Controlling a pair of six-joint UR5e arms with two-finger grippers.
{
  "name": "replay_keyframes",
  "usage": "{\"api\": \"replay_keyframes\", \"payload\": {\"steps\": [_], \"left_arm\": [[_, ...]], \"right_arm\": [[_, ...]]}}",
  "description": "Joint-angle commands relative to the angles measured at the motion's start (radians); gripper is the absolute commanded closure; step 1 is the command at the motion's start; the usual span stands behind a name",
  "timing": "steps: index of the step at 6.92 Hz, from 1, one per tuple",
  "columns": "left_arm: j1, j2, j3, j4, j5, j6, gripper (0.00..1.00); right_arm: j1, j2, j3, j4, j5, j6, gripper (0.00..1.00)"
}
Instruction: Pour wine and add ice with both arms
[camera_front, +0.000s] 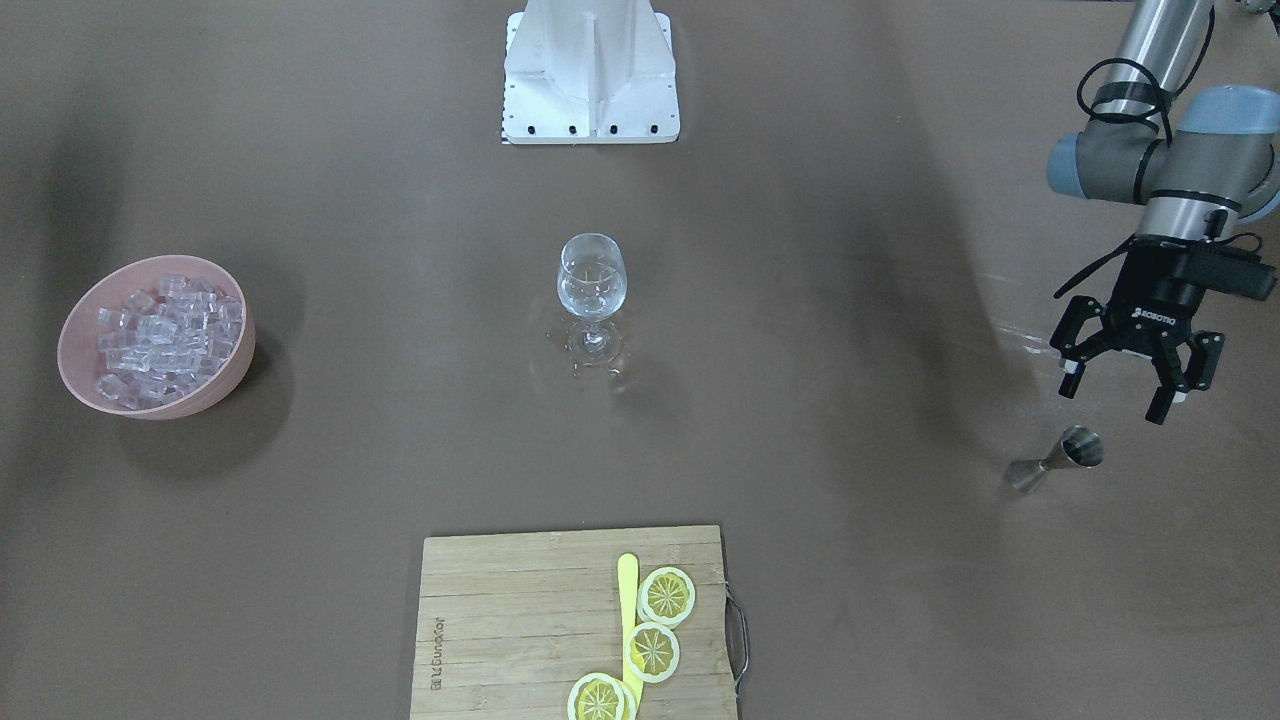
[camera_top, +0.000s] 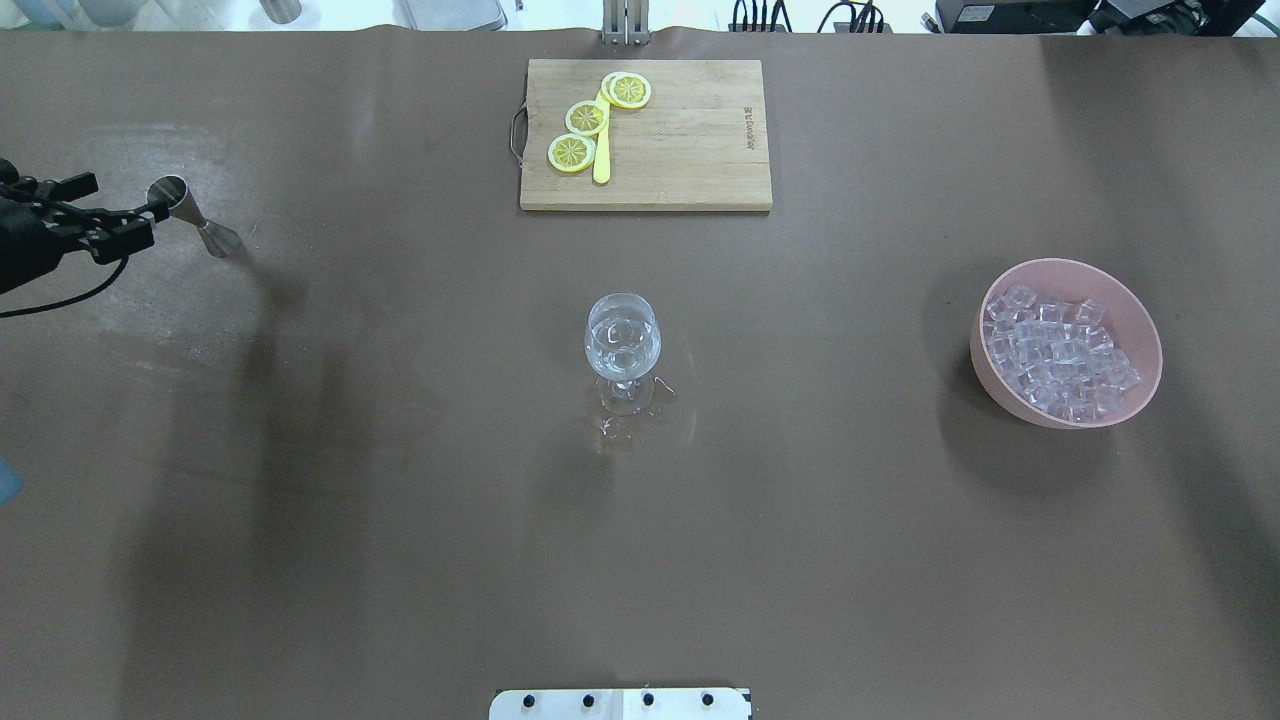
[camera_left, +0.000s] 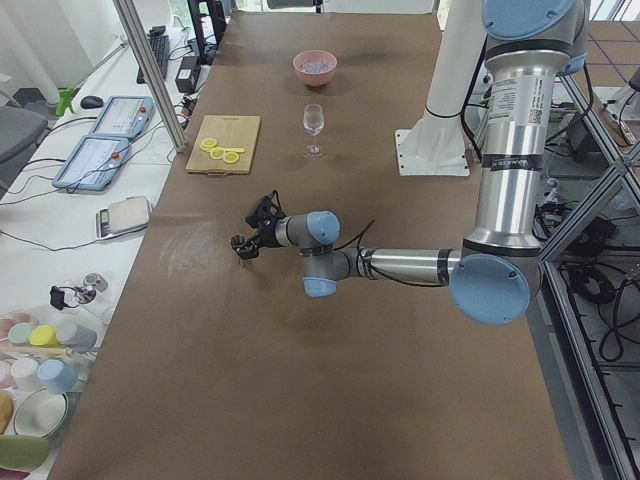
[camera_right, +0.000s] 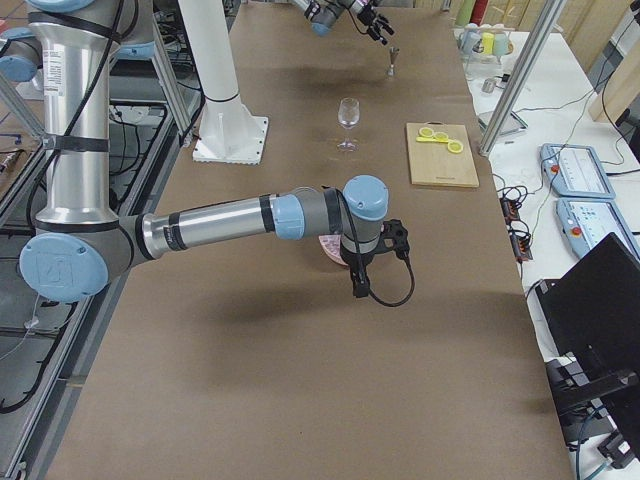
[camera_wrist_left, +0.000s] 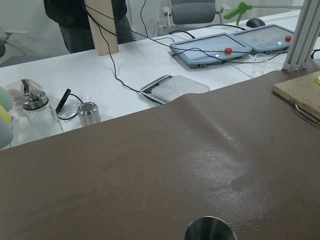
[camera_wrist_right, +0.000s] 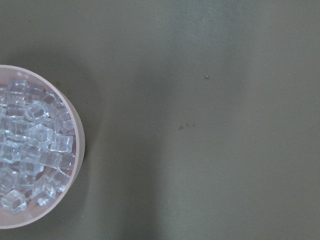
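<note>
1. The front-facing view and both side views show us the left claw (camera_front: 1115, 395) whole, hanging above the steel jigger (camera_front: 1058, 462). The overhead view cuts the claw off at its edge. The left wrist view catches just the jigger's rim at the bottom of the frame.
2. The right claw (camera_right: 398, 238) appears only in the right side view, beside the pink bowl (camera_front: 215, 390). Its own wrist view shows part of the bowl and the bare brown surface (camera_wrist_right: 200, 150), but no fingers.
3. We can read ROBOTIQ on the left claw. The stamp on the cutting board (camera_front: 500, 620) is too small for us to make out.
4. The left claw is spread wide and holds nothing, and in the front-facing view it is clear of the jigger. The right claw is spread wide too.
5. The ice (camera_front: 165, 335) is heaped in the bowl at the robot's right end, well apart from the upright wine glass (camera_front: 592, 285) in the middle of the surface.
</note>
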Motion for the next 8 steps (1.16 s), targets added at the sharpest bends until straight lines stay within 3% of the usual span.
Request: {"api": "replay_keyframes", "payload": {"steps": [1,3,6,7,8], "left_arm": [[0.057,-0.005,0.012,-0.006,0.068,-0.035,0.02],[0.058,-0.072,0.119,-0.032,0.070,-0.156,0.03],[0.066,-0.093,0.146,-0.026,0.077,-0.156,0.03],[0.075,-0.094,0.160,-0.027,0.178,-0.156,0.03],[0.099,-0.096,0.167,-0.029,0.200,-0.152,0.03]], "right_arm": [[0.000,-0.005,-0.001,-0.002,-0.001,0.000,0.00],[0.000,-0.003,-0.005,-0.002,-0.001,-0.001,0.00],[-0.001,0.003,-0.008,-0.002,-0.003,-0.001,0.00],[0.000,0.003,-0.008,-0.002,-0.003,-0.001,0.00],[-0.001,0.003,-0.008,0.000,-0.003,-0.001,0.00]]}}
